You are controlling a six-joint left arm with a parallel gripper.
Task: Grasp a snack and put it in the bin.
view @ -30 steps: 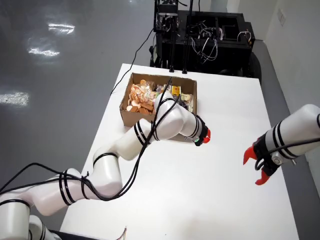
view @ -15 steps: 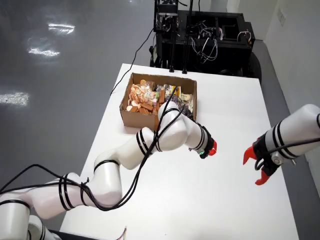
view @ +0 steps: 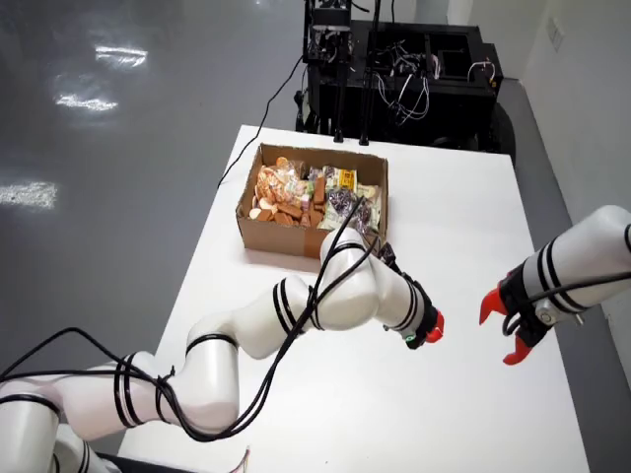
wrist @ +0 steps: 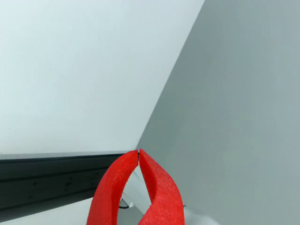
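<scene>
Over the white table (view: 463,227), out past the near right corner of the cardboard box (view: 258,225) in the overhead view, the working arm's gripper (view: 431,329) hovers with its red fingertips (wrist: 140,161) pressed together on nothing, as the wrist view shows. The snacks (view: 296,192) lie inside the box, back and to the left of the gripper along the arm's own line, so any grasp means turning back toward the box. They look like a loose heap: orange and tan biscuit-like packs at the left, darker and yellowish wrappers at the right. No separate bin is clear to me. A second arm's gripper (view: 508,330) hangs open at right, farther from the box.
</scene>
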